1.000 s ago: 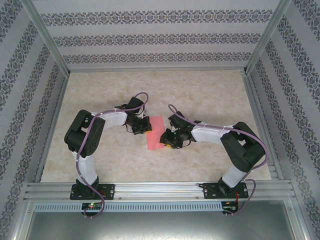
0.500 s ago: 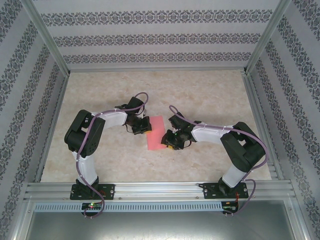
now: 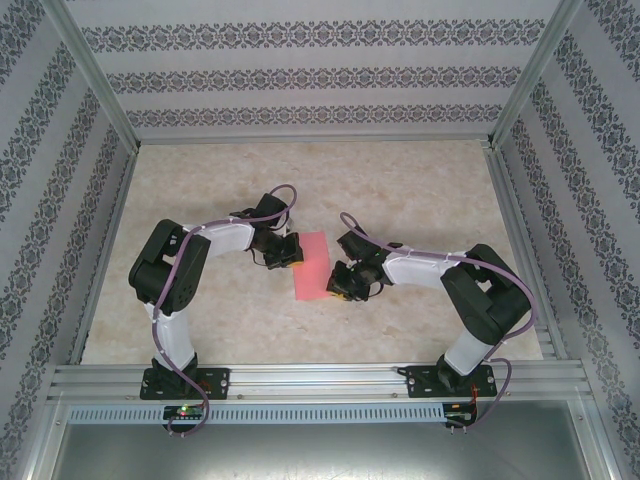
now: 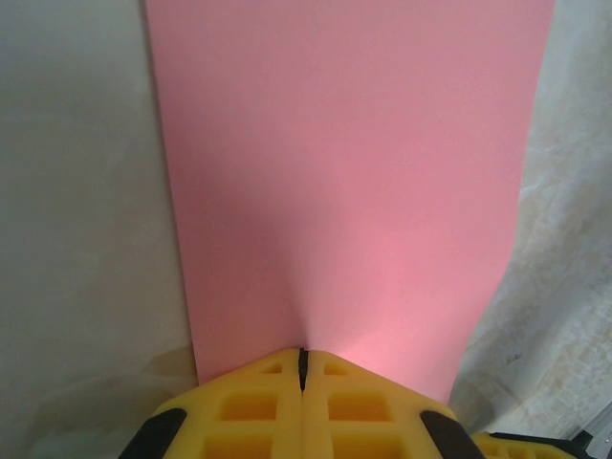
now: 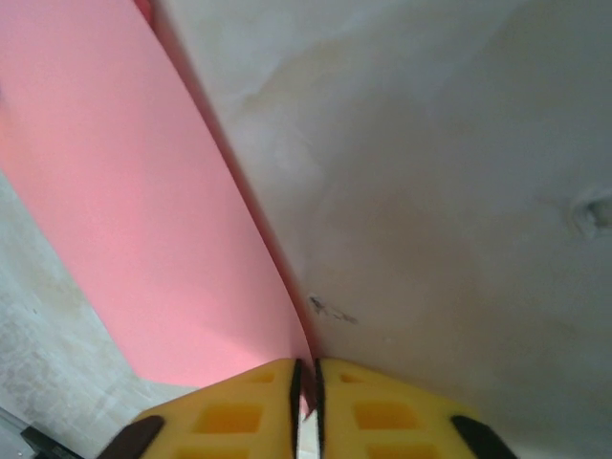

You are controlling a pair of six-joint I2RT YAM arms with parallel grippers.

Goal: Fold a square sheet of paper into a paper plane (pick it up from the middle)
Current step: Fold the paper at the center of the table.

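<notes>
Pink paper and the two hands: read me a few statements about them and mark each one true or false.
1. The left hand is shut on an edge of the paper. True.
2. The paper is blue. False: it is pink.
3. The right hand pinches an edge of the paper too. True.
4. The paper is already a narrow pointed dart. False: from above it looks like a plain rectangle.

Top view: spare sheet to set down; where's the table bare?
Bare: the far half of the table, to the back wall, and the near middle by the front rail. Crowded: the centre, where left gripper and right gripper pinch the pink sheet.
</notes>
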